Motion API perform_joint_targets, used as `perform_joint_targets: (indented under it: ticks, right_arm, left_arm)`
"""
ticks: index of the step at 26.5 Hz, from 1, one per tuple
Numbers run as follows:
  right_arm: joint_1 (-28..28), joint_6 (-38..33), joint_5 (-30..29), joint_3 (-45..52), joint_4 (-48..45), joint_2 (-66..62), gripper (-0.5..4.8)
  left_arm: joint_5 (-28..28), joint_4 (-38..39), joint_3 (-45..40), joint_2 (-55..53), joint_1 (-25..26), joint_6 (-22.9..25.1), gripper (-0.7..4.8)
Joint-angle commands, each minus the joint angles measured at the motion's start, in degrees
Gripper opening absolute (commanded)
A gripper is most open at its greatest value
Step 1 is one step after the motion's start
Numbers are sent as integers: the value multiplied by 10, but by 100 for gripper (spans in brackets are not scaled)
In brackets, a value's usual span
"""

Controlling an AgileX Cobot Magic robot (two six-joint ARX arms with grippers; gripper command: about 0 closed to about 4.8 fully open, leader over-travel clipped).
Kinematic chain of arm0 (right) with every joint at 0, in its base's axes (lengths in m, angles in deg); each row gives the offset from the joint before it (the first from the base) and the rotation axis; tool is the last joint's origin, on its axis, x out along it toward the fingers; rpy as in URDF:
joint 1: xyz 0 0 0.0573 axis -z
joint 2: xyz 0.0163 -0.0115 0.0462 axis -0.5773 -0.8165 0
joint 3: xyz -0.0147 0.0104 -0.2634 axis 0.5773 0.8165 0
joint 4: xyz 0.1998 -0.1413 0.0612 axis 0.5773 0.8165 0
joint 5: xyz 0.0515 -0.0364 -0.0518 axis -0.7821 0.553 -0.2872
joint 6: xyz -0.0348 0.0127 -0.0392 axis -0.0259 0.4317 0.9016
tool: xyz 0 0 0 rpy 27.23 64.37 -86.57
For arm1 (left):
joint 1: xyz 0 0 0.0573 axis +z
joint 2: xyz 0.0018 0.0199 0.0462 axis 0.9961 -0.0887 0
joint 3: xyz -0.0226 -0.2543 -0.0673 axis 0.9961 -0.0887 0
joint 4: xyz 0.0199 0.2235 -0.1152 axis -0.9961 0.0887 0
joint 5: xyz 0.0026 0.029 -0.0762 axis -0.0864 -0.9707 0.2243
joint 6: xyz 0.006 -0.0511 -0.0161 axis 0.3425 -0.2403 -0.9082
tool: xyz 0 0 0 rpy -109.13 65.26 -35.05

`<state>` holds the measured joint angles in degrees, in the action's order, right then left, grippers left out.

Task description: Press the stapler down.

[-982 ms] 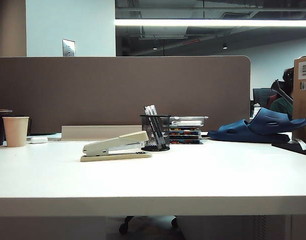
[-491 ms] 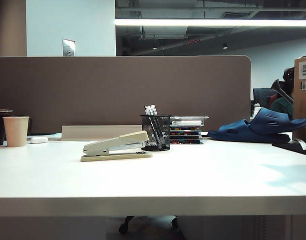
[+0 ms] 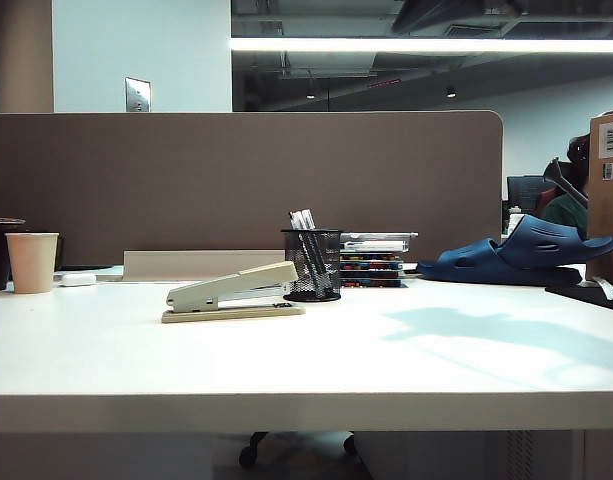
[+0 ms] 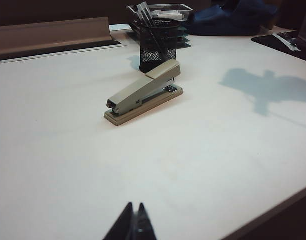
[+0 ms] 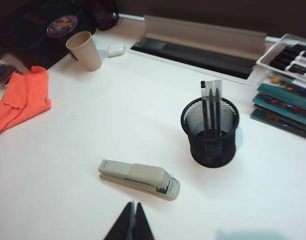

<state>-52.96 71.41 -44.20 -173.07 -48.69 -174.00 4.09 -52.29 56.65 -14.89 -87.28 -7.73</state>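
The beige-grey stapler point(image 3: 233, 296) lies on the white table point(image 3: 416, 360), its top arm raised off the tan base. It also shows in the left wrist view, stapler point(image 4: 143, 93), and from above in the right wrist view, stapler point(image 5: 138, 178). My left gripper point(image 4: 135, 206) is shut and empty, well short of the stapler over bare table. My right gripper point(image 5: 133, 205) is shut too, hovering high above the table, close to the stapler in its view. Only my right gripper shows in the exterior view; an arm's shadow point(image 3: 486, 335) falls on the table at right.
A black mesh pen cup point(image 3: 311, 265) stands just behind the stapler. Stacked boxes point(image 3: 373, 260) and a blue slipper point(image 3: 521, 255) lie back right. A paper cup point(image 3: 32, 262) and small white oblong object point(image 3: 78, 280) sit at left. An orange cloth point(image 5: 20, 97) lies near the cup.
The stapler has not moved. A shadow has spread leftward across the right side of the table, growing larger over the three frames.
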Motion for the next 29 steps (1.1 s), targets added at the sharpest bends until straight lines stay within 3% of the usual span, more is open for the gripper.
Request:
perform_joint_targets:
  ticks: [1, 16, 29]
  right_arm:
    - [-16, -3, -18, -33, -7, -53, -9]
    - [-69, -5, -26, -104, -17, -228, -9]
    - [-77, -19, -52, -104, -69, -309, -9]
  left_arm:
    - [2, 8, 2, 0, 0, 0, -6]
    - [2, 8, 2, 0, 0, 0, -6]
    - [2, 8, 2, 0, 0, 0, -6]
